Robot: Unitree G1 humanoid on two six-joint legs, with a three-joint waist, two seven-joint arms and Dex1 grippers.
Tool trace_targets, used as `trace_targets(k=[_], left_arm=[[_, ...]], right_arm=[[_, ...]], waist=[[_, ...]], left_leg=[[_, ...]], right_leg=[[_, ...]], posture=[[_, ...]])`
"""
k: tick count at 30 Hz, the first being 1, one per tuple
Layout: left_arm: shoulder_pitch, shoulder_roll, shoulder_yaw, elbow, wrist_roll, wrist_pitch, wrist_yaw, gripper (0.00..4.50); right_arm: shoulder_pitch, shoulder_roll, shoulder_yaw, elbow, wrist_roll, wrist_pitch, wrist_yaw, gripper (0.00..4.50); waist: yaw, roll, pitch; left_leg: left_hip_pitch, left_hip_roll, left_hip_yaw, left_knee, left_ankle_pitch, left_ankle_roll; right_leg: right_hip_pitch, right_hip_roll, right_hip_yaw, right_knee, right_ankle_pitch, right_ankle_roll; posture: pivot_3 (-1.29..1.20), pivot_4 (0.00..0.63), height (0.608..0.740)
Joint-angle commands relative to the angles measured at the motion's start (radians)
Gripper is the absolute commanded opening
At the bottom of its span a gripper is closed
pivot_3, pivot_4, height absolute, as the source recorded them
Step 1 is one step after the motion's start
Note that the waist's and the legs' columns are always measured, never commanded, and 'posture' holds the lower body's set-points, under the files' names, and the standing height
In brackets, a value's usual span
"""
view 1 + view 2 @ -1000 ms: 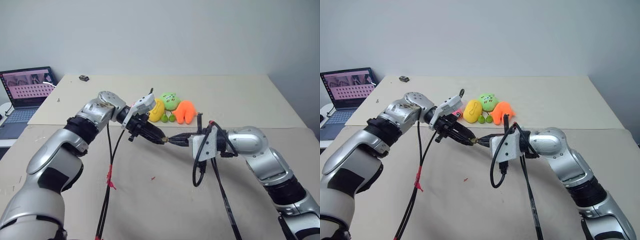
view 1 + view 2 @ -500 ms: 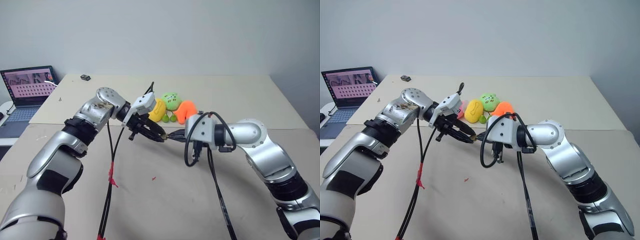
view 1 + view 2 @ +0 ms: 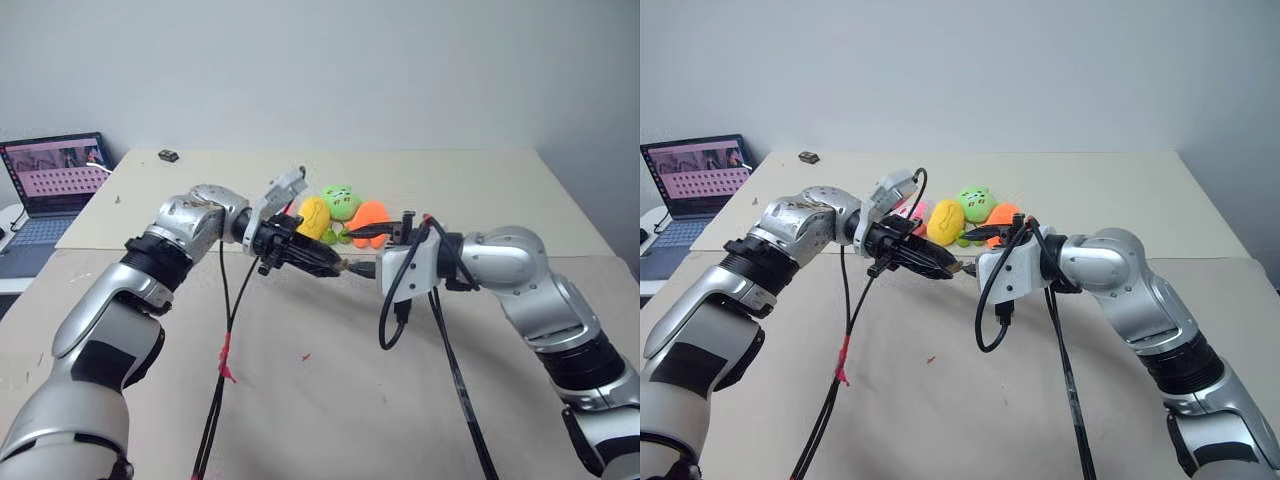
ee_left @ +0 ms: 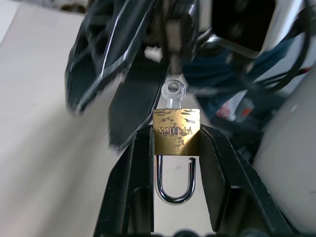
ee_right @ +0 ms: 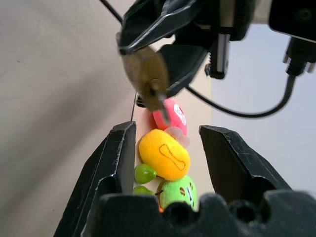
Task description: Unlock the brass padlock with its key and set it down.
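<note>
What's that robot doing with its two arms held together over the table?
It is working on a tiny brass padlock. The left gripper clamps the lock's body in the air, with the key sticking out of the keyhole and one end of the shackle free. The right gripper stands open just short of the key, holding nothing. Plush toys lie on the table behind.

Small brass padlock (image 4: 176,132), stamped lettering on body, pinched between two black fingers (image 4: 140,168), raised above the counter (image 3: 330,380), thin silvery shackle (image 4: 176,185) sprung open at one leg, silvery key (image 4: 173,95) seated in keyway, ring end outward
</note>
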Motion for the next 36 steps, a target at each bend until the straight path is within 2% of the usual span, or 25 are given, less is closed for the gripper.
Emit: trace_targets(k=[1,16,36], left_arm=[[-0.052,0.013,-0.033,-0.007,-0.022,-0.021,-0.009,0.79],[-0.111,0.01,-0.163,0.092,-0.021,-0.112,-0.009,0.79],[-0.134,-0.008,-0.221,0.089,-0.049,-0.13,-0.009,0.79]], right_arm=[[0.007,-0.004,-0.038,-0.024,0.0,-0.028,-0.007,2.54],[0.102,-0.057,-0.093,-0.152,0.115,0.04,0.076,2.54],[0.095,-0.022,-0.07,-0.169,0.116,0.07,0.075,2.54]], waist=[[0.001,0.0,0.0],[0.003,0.0,0.0],[0.004,-0.001,0.0]], left_leg=[[0.0,0.0,0.0,0.0,0.0,0.0],[0.0,0.0,0.0,0.0,0.0,0.0],[0.0,-0.001,0.0,0.0,0.0,0.0]], right_leg=[[0.0,0.0,0.0,0.0,0.0,0.0],[0.0,0.0,0.0,0.0,0.0,-0.001],[0.001,0.0,0.0,-0.001,-0.001,-0.001]], posture=[[0.0,0.15,0.64],[0.0,0.15,0.64],[0.0,0.15,0.64]])
